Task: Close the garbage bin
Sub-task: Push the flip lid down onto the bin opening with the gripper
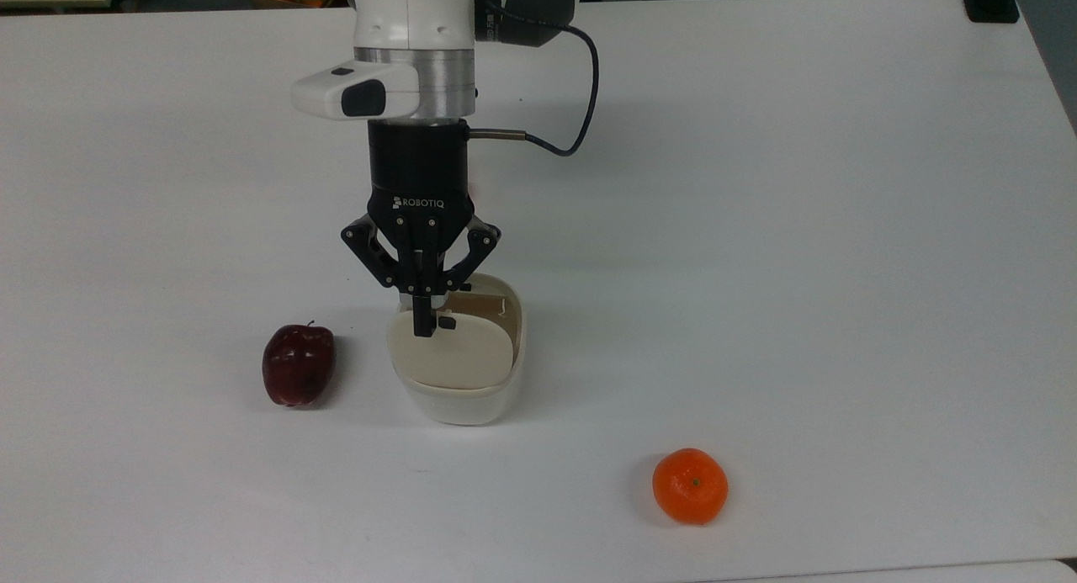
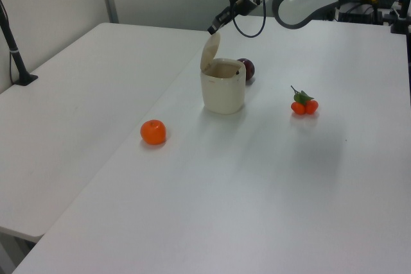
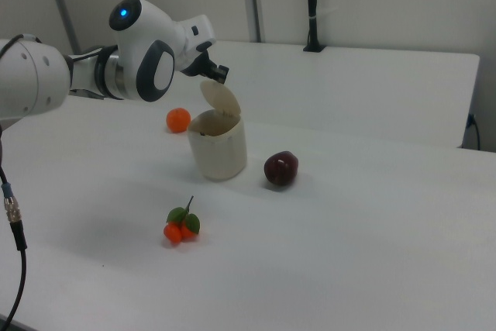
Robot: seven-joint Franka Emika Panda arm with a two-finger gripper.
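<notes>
A: Claw status?
B: Gripper (image 1: 424, 326) pressed together, tips at upper edge of raised lid (image 1: 454, 352), beside its black mark.
A: Garbage bin (image 2: 223, 94) condition?
B: Cream-white, rounded-square, open; lid hinged upright. Interior contents not discernible.
A: Surroundings?
B: Dark red apple (image 1: 298, 364) near bin; orange (image 1: 690, 485) and small fruit sprig (image 2: 304, 103) well apart from bin.

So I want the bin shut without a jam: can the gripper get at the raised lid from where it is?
Probably yes. The gripper, fingers together, sits right at the top edge of the lid, which stands open above the garbage bin, with nothing between them.
</notes>
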